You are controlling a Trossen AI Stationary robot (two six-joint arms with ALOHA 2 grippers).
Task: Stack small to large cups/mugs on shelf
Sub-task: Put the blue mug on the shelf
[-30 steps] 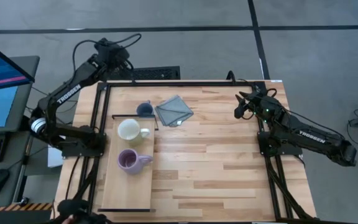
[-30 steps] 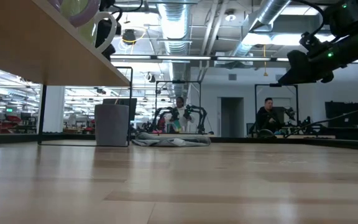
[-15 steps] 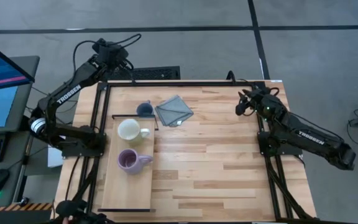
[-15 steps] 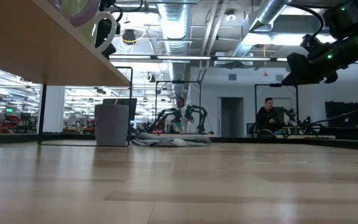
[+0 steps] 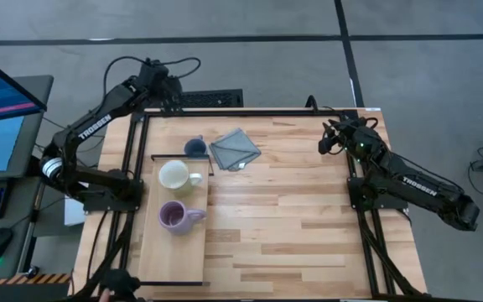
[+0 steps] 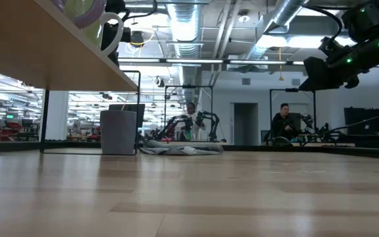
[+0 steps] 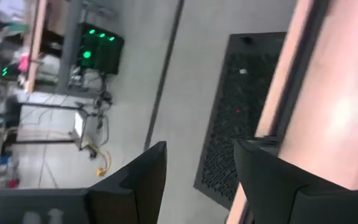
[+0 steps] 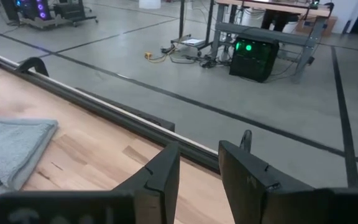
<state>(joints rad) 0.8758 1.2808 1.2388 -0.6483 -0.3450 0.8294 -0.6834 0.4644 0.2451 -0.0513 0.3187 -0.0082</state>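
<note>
The shelf is a pale board raised over the table's left side. On it stand the cream-white mug and, nearer the front, the purple mug, both upright on their bases. The grey-blue mug stands on the tabletop by the shelf's far end, also seen as the grey-blue mug in the low view. My left gripper hangs open over the table's far left corner, its fingers holding nothing. My right gripper is open above the far right of the table, also holding nothing.
A grey folded cloth lies on the tabletop just right of the grey-blue mug. A dark frame runs along the table's edges. The middle and right of the plank tabletop are bare wood. People and other robot arms show far behind the table.
My left gripper has sunk a little toward the table's far left corner, and its wrist has rolled. The mugs, the cloth and the shelf have kept still.
</note>
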